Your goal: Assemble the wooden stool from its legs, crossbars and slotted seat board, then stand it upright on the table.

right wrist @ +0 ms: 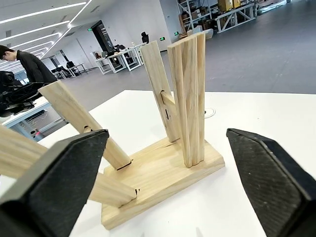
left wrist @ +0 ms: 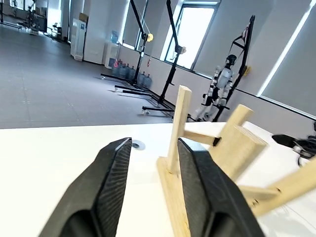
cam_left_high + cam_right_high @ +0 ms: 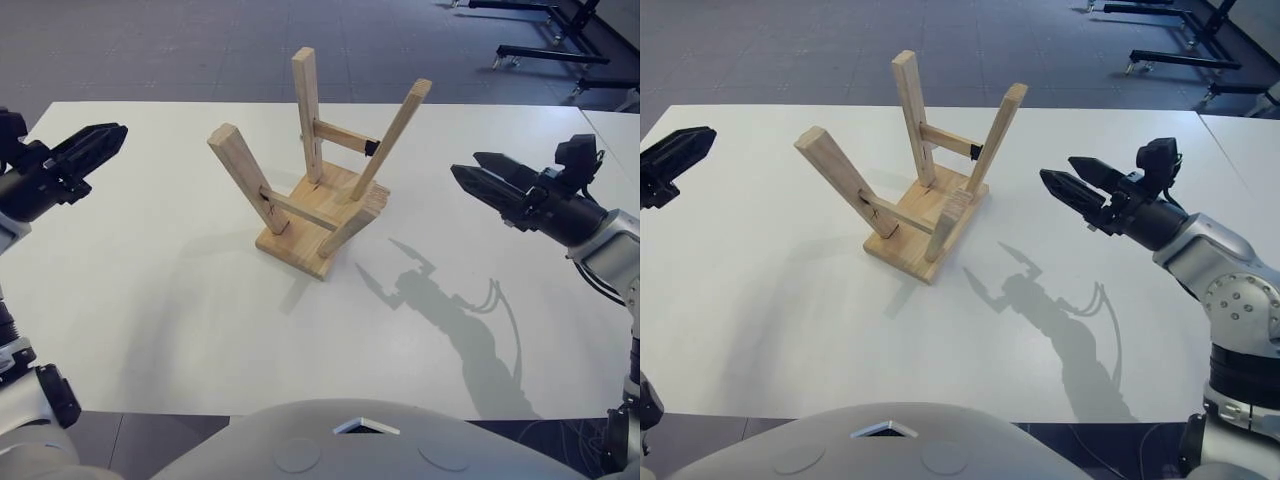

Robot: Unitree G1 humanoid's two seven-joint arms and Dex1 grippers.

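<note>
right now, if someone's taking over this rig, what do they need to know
Left hand: open, empty, over the table to the left of the stool.
Right hand: open, empty, to the right of the stool.
Stool: mid-table, upside down. The seat board lies flat on the table, the legs point up and the crossbars sit between them.
Done: the parts are joined.
Left: the legs lean at different angles, so the joints may need seating. Then turn the stool over to stand on its legs.
</note>
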